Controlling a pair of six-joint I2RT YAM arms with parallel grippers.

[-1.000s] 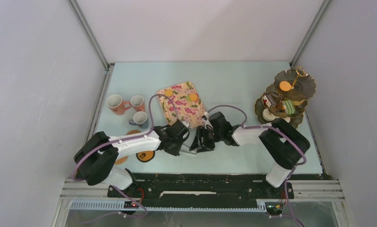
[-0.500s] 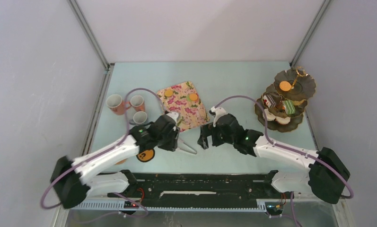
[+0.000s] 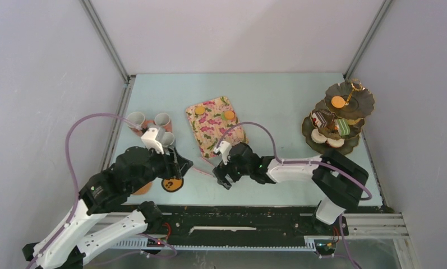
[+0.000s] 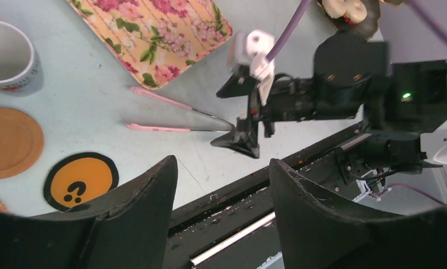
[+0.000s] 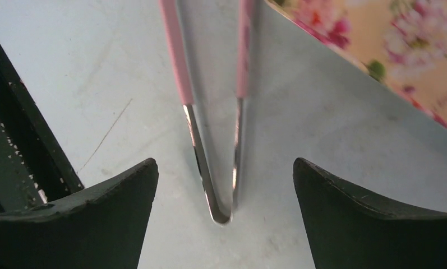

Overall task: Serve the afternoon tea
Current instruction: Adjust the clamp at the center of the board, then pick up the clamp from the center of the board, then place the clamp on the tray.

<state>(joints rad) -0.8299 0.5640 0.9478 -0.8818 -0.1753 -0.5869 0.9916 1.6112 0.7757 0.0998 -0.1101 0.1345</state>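
Jaws wide on both arms, nothing held. Right gripper (image 5: 222,168) straddles bend of pink-handled metal tongs (image 5: 193,134) lying flat; left gripper (image 4: 221,168) hangs beside round orange coaster (image 4: 78,179). Farther: floral rectangular tray (image 3: 214,131), three ceramic mugs (image 3: 136,121) left, dark three-tier scalloped stand (image 3: 364,103) bearing cake slices (image 3: 342,128) far right.

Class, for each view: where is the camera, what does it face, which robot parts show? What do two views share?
Top external: above, behind; looks down on table; left arm and right arm show.
Left wrist: faces tongs and right arm; own open jaws.
Right wrist: close above tongs' bend; own open jaws.
Wrist views share tongs, floral tray.
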